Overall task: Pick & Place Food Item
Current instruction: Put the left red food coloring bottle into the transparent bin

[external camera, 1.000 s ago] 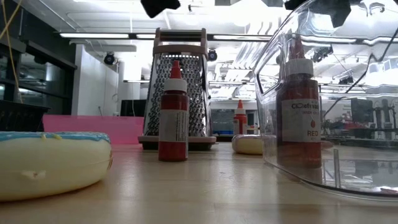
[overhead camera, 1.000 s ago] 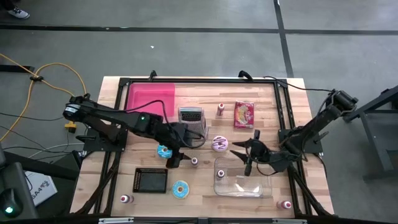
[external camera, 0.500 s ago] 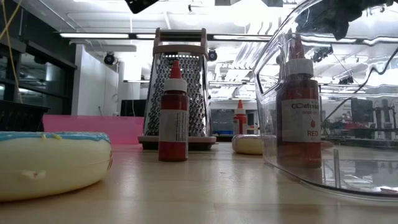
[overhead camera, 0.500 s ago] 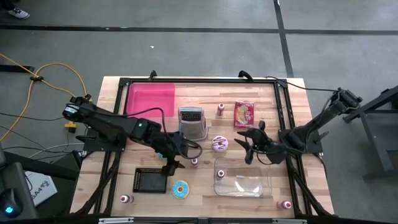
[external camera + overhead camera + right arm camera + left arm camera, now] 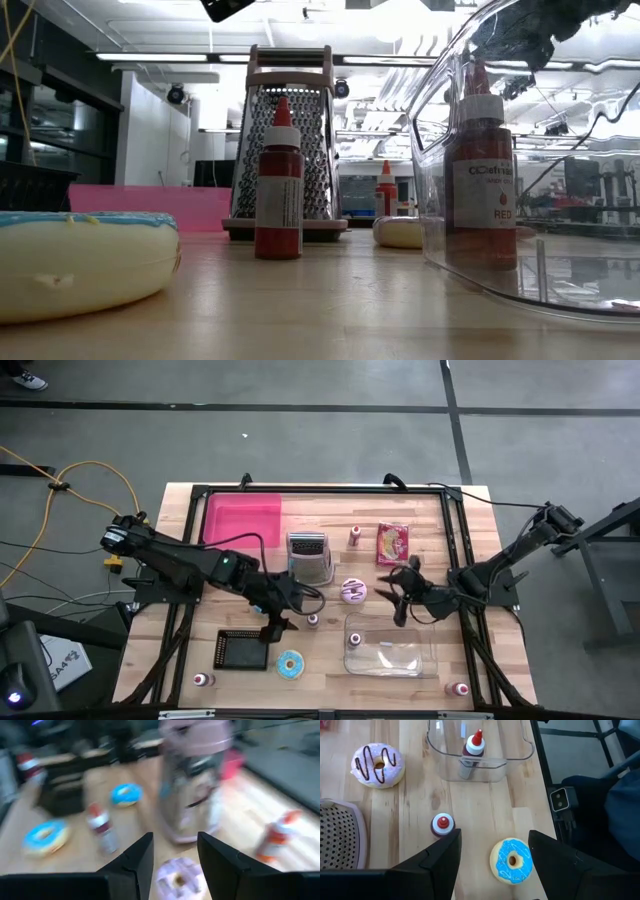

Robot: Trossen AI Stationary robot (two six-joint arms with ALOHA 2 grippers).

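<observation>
While both arms hang over the middle of the wooden table (image 5: 470, 510), neither one is carrying anything. The left gripper (image 5: 283, 622) sits with its fingers spread partway and empty, right above a small red bottle (image 5: 442, 824) and near the blue-iced donut (image 5: 512, 861), which lies close to the table's front edge beside the black tray (image 5: 243, 649). The right gripper (image 5: 398, 596) has its fingers parted partway, nothing between them, hovering just beside the pink donut with chocolate drizzle (image 5: 353, 591) and near the back rim of the clear container (image 5: 390, 657). That container has a red bottle (image 5: 471, 751) by its wall. The box grater (image 5: 309, 555) stands upright behind the pink donut, so that spot is pretty hemmed in. More open wood shows between the pink board (image 5: 243, 516) and the snack packet (image 5: 392, 543) toward the far edge.
</observation>
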